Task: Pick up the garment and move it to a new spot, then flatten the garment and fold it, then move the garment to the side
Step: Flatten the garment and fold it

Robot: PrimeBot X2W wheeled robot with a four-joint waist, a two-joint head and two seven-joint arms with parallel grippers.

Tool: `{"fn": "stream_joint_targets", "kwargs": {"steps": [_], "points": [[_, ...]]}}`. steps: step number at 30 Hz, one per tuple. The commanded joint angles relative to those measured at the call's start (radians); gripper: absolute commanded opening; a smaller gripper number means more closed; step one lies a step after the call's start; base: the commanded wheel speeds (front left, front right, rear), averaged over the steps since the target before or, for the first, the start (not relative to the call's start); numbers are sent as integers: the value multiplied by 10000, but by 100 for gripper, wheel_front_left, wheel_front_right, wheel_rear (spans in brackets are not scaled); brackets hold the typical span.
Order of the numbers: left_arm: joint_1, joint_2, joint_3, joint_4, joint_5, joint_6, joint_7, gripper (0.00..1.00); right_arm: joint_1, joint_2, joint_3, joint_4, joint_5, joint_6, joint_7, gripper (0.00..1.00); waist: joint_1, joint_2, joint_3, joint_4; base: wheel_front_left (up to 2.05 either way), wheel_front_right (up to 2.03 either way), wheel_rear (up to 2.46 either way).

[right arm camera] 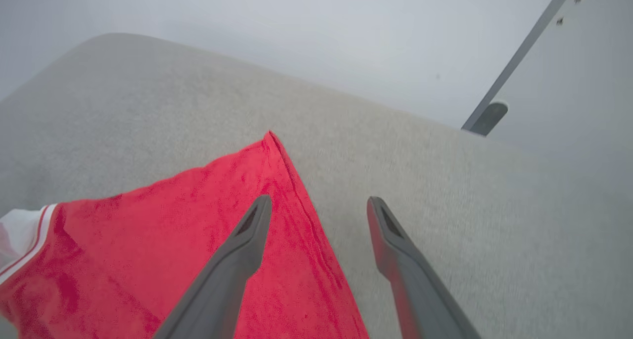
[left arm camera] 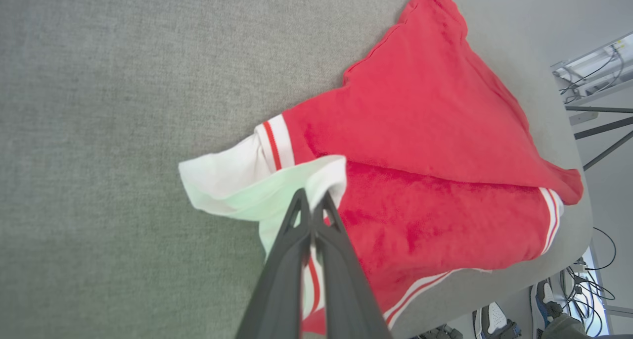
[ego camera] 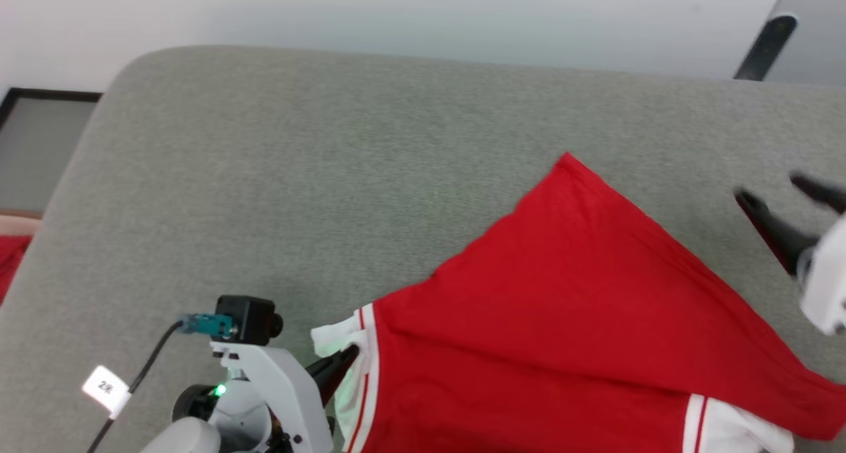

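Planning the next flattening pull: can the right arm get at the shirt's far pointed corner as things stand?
Probably yes. The right gripper is open with nothing held, and the far corner of the garment lies on the grey surface just ahead of its fingers, with nothing between them.

The soft red short-sleeved T-shirt (ego camera: 562, 321) lies on the grey fabric-topped table (ego camera: 297, 175) toward my 4 o'clock, with one corner pointing to 12. My left hand (ego camera: 347, 359) sits at 7 o'clock, clamped on the sleeve at the shirt's 9 o'clock edge. My right hand (ego camera: 770, 187) hangs at 3 o'clock, near the shirt's right edge.
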Motion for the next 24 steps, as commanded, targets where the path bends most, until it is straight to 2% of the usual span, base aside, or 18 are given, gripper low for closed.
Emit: {"fn": "stream_joint_targets", "kwargs": {"steps": [1,6,11,24], "points": [[-110,-81,-51,42,70,-79,36,0,-530,-32,369,263,-114,-8,-313,100,0,0,-110,291,0,0,0],[-335,-271,-270,197,117,-223,157,0,-2109,-150,1457,1686,-230,-9,-757,100,0,0,-148,836,0,0,0],[-675,-566,-505,364,185,-463,254,0,-3355,-370,2332,3213,-97,-9,-557,100,0,0,25,1464,0,0,0],[-1719,-1696,-1077,1294,389,-1353,107,0,-6074,-735,3996,7165,175,-9,1606,100,0,0,1231,2790,0,0,0]]}}
